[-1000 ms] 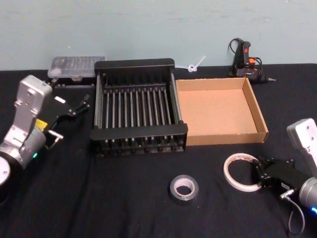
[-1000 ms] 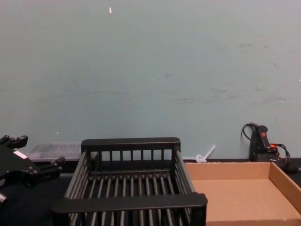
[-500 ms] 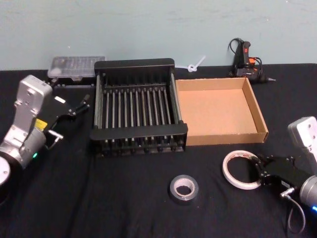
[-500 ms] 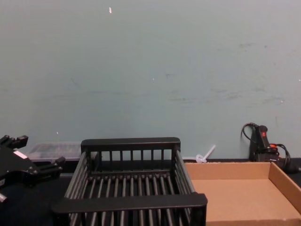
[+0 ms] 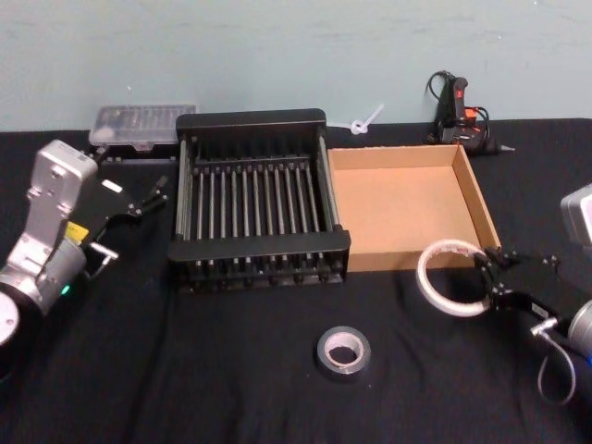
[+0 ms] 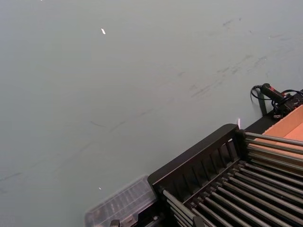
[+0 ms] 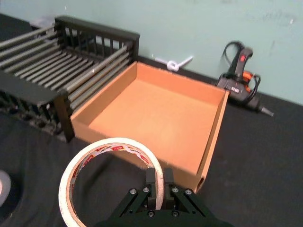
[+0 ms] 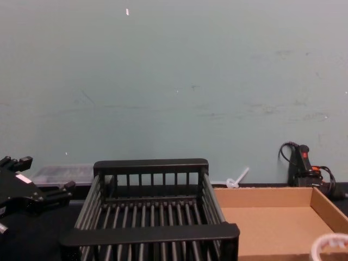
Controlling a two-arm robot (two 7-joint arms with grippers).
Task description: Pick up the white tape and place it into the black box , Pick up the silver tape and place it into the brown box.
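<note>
My right gripper (image 5: 487,279) is shut on the rim of the white tape (image 5: 450,277), holding it lifted and tilted above the table, just in front of the brown box's (image 5: 400,205) front right corner. In the right wrist view the fingers (image 7: 152,181) pinch the white tape (image 7: 110,176) with red markings, and the brown box (image 7: 156,113) lies beyond. The tape's edge (image 8: 328,246) peeks in at the chest view's lower right. The silver tape (image 5: 344,351) lies flat on the black cloth in front of the black box (image 5: 252,120). My left gripper (image 5: 146,198) rests open, left of the black box.
A glue gun (image 5: 457,109) with its cord sits behind the brown box. A clear plastic case (image 5: 142,121) lies behind the black box's left corner, and a small white plastic piece (image 5: 364,120) lies by the wall. The wall runs close behind the table.
My right gripper has lifted the white tape off the cloth and carried it up and back toward the brown box's front edge. The left arm and the silver tape have stayed put.
</note>
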